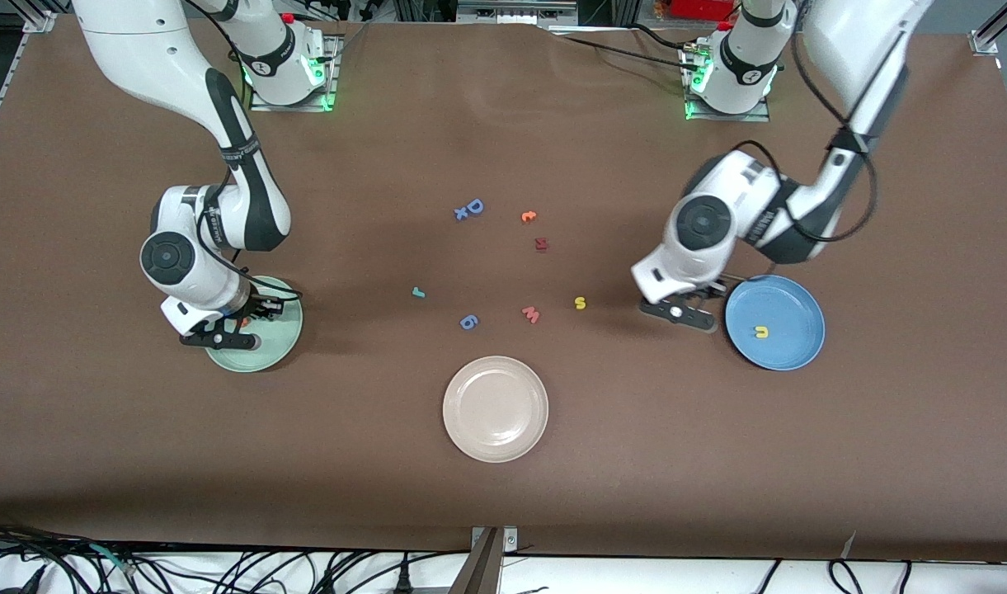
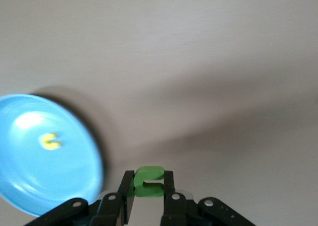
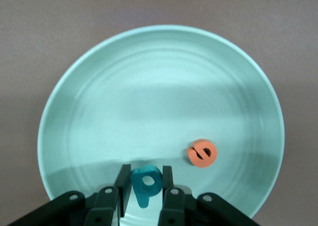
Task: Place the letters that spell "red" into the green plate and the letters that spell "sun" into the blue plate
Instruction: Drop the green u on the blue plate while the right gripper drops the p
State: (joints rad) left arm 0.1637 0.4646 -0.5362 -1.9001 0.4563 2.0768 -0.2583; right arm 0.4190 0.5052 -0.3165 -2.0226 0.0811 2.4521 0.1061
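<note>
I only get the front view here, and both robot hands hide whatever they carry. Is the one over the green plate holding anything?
Observer: Yes. The right gripper, over the green plate, is shut on the teal "d".
Operator: Is that plate otherwise bare?
Observer: No, the orange "e" already lies in it.
Operator: And the hand by the blue plate?
Observer: The left gripper is shut on the green "n". It is over the table beside the blue plate, not yet over it.
Operator: I see a yellow letter in that plate. Which?
Observer: The yellow "u".
</note>
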